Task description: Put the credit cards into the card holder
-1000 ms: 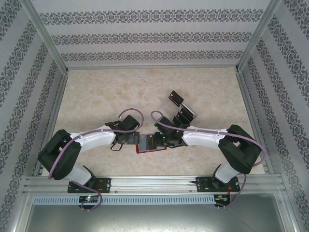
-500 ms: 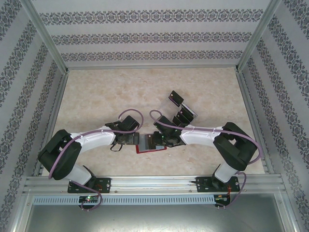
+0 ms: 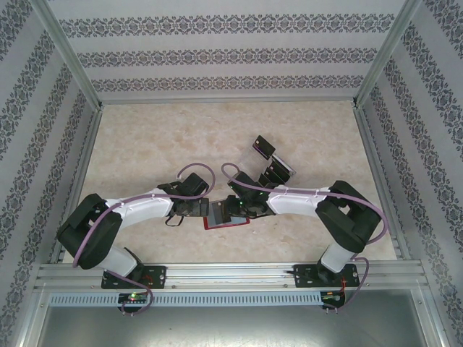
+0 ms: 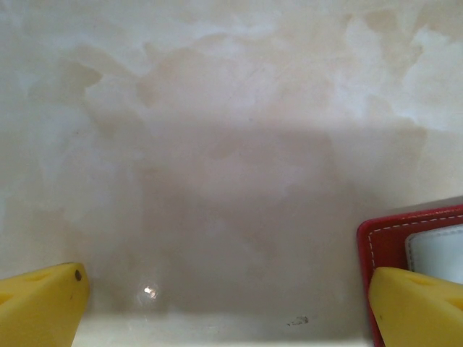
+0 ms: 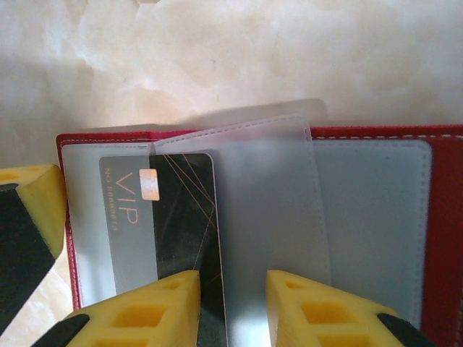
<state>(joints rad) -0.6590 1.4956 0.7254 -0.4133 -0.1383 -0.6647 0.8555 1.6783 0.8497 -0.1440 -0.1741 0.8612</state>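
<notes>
Card (image 5: 184, 210) lower end hidden behind right pincer (image 5: 231, 289) (holder (image 5: 443, 217) cropped at right edge).

2 arms angled inward, left gripper (image 4: 228, 311) jaws wide apart, right gripper (image 5: 233, 307) jaws narrowly apart.

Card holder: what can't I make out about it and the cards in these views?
- Top view: card holder mostly covered by left gripper and right gripper; pockets too small.
- Right wrist: black card, near end hidden behind right gripper; grip unclear.
- Left wrist: card holder cut off by frame edge and left gripper.
</notes>
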